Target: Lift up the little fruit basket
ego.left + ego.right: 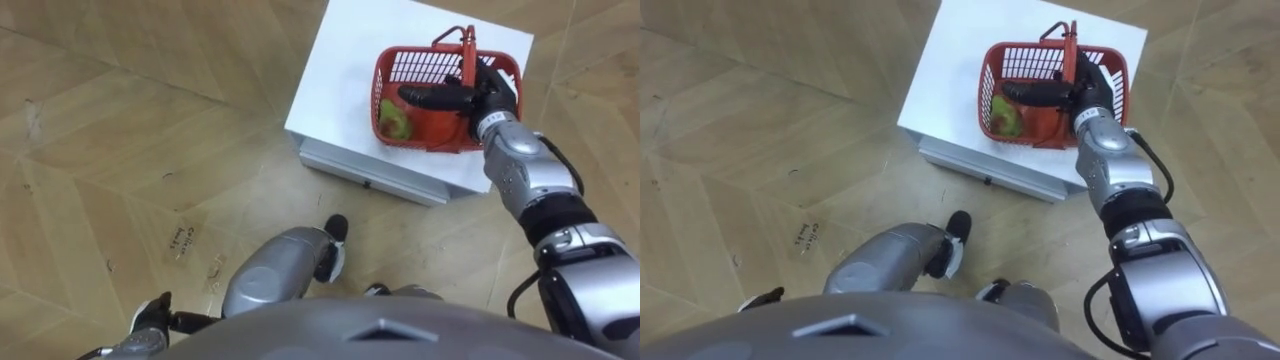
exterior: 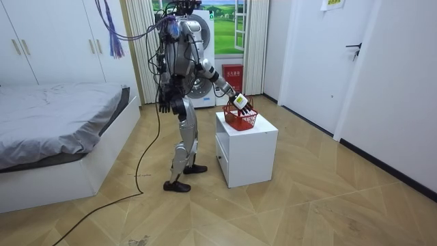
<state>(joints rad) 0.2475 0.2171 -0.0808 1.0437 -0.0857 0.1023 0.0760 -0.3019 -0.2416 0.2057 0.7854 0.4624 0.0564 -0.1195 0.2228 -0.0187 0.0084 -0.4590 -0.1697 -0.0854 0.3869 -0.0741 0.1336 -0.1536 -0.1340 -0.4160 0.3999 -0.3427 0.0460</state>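
Observation:
The red wire fruit basket [image 1: 385,70] stands on a white cabinet [image 1: 340,80] in front of me, with its handle [image 1: 467,50] upright. Inside lies a green fruit [image 1: 393,120] with a reddish patch [image 1: 437,127]. My right hand [image 1: 492,98] is at the basket's right side, open, its dark fingers [image 1: 435,95] stretched straight across the basket's inside just below the handle. Down by my hip, my left hand [image 1: 150,320] hangs loose and open. In the room view I stand upright at the cabinet [image 2: 249,147], right arm stretched out to the basket [image 2: 240,121].
The cabinet has a drawer front [image 1: 370,172] facing my feet. A bed [image 2: 54,130] lies at the room view's left, and a washing machine [image 2: 205,41] stands behind me. Wooden floor surrounds the cabinet.

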